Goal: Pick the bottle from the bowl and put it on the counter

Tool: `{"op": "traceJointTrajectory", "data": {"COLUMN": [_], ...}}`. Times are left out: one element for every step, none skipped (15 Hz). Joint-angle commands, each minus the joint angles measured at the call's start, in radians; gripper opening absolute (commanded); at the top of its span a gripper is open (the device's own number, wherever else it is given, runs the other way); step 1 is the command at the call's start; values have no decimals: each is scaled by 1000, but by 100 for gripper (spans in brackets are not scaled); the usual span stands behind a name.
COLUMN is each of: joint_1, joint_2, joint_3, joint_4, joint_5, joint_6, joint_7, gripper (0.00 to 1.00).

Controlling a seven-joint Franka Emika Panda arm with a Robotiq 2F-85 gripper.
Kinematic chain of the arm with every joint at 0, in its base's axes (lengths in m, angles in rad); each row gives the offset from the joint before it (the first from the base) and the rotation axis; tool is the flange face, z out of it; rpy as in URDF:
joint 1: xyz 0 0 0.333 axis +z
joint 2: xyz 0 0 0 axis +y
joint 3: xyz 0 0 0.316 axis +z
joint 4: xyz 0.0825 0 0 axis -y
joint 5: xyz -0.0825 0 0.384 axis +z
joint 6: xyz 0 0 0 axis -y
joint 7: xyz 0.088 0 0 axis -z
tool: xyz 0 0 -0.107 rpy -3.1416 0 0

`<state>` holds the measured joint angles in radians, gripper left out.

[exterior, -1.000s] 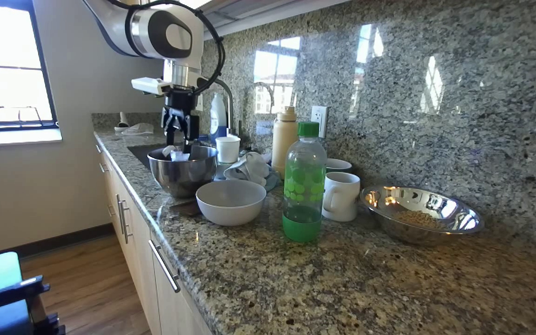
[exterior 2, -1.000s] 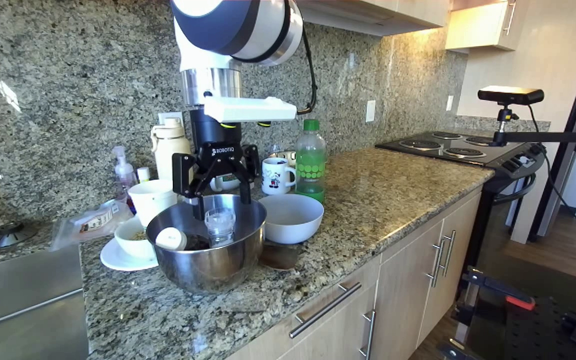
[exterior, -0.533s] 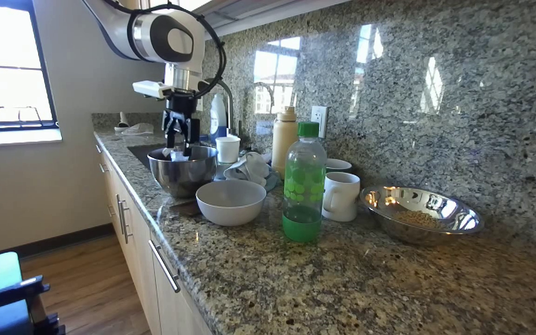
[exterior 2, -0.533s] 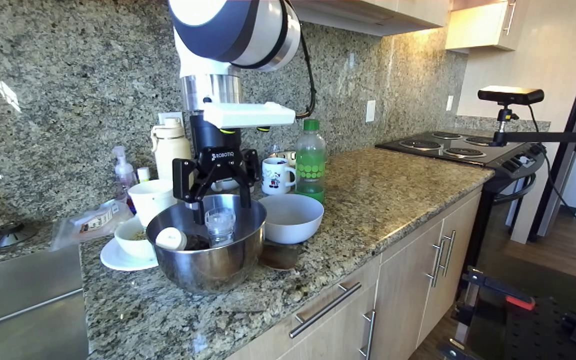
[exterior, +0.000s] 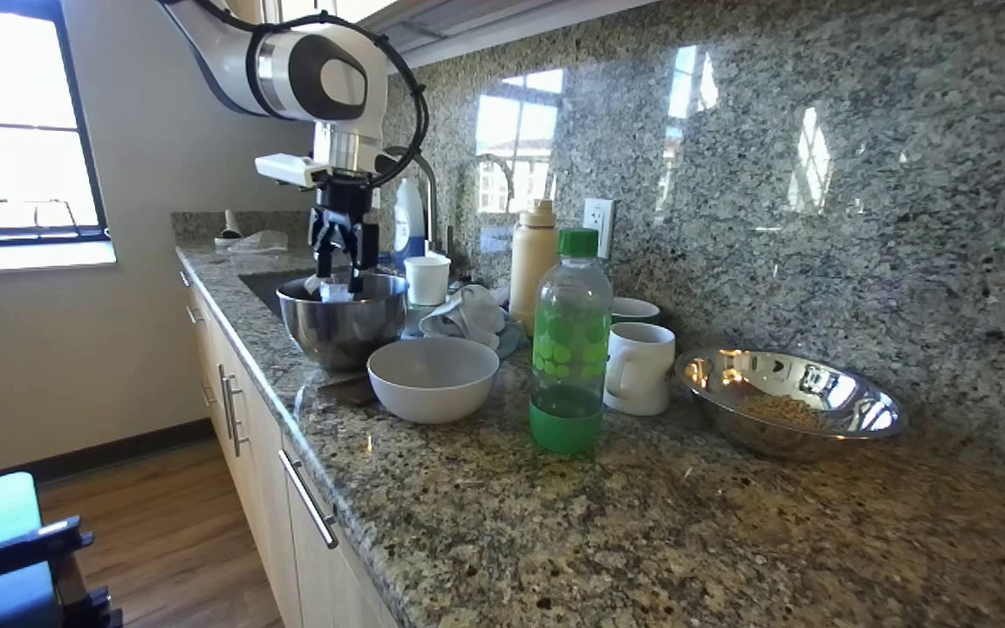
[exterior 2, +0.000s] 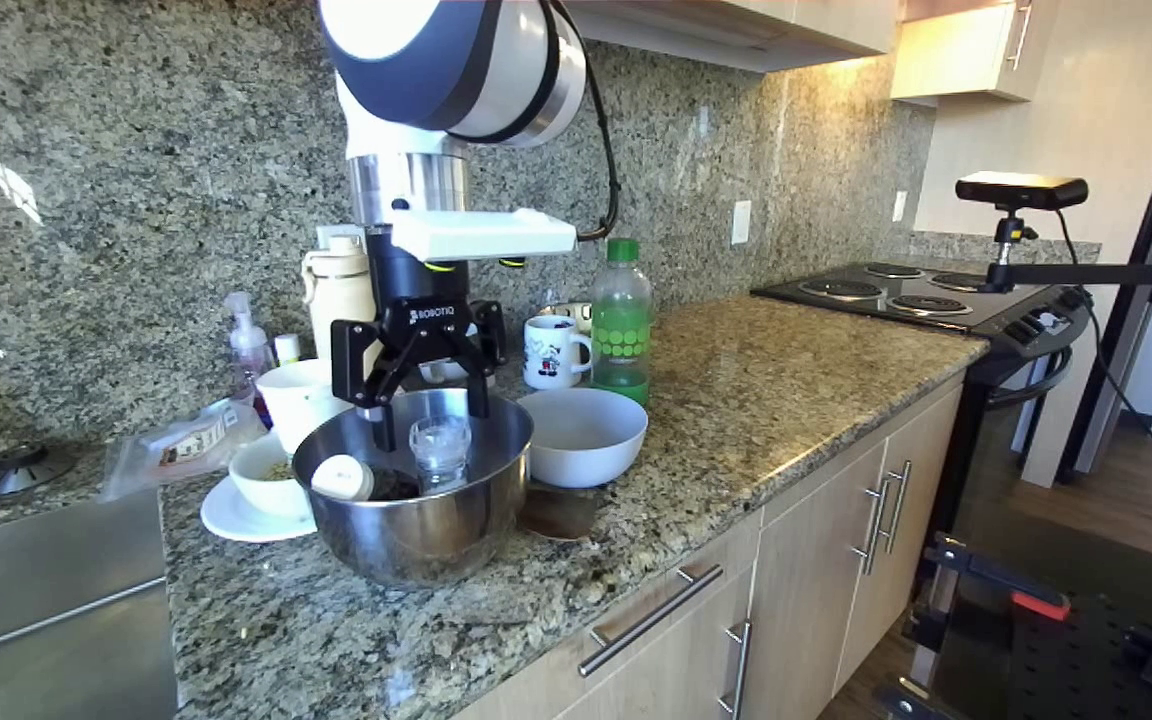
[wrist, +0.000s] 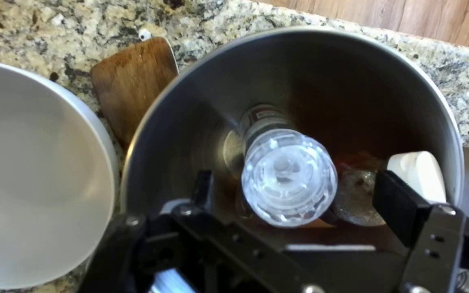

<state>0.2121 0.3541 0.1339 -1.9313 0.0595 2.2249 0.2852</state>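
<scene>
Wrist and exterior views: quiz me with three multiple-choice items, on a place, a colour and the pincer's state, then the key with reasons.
1. Where is the clear-topped bottle?
A. In the white bowl
B. On the stove
C. In the deep steel bowl

2. What colour is the cap on the dotted bottle?
A. Green
B. Red
C. Yellow

3. Which state is the pincer in?
A. Shut on the clear-topped bottle
B. Open
C. Shut on nothing

1 C: the wrist view looks down on it inside that bowl.
2 A: it shows green in both exterior views.
3 B: the wrist view shows its fingers spread wide apart.
</scene>
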Motion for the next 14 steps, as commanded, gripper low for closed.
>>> {"op": "traceJointTrajectory", "data": {"joint_1": [9,8,8,8,8,10,11,12,13,13,13,15,15,15], "joint_2": [23,28,31,33,34,33,32,32,31,31,30,30,31,30], "joint_3": [-9,-8,-8,-8,-8,-8,-8,-8,-8,-7,-6,-7,-8,-8], "joint_4": [32,32,31,29,25,21,17,16,14,13,14,14,16,16], "joint_5": [-9,-6,-4,-3,-2,-3,-3,-3,-3,-1,0,-2,-4,-3], "joint_6": [-16,-12,-10,-8,-6,-4,-1,-1,-1,0,-1,-3,-6,-6], "joint_7": [14,13,13,13,15,19,21,21,22,19,18,20,17,17], "gripper": [100,100,100,100,100,100,100,87,72,66,56,49,43,34]}}
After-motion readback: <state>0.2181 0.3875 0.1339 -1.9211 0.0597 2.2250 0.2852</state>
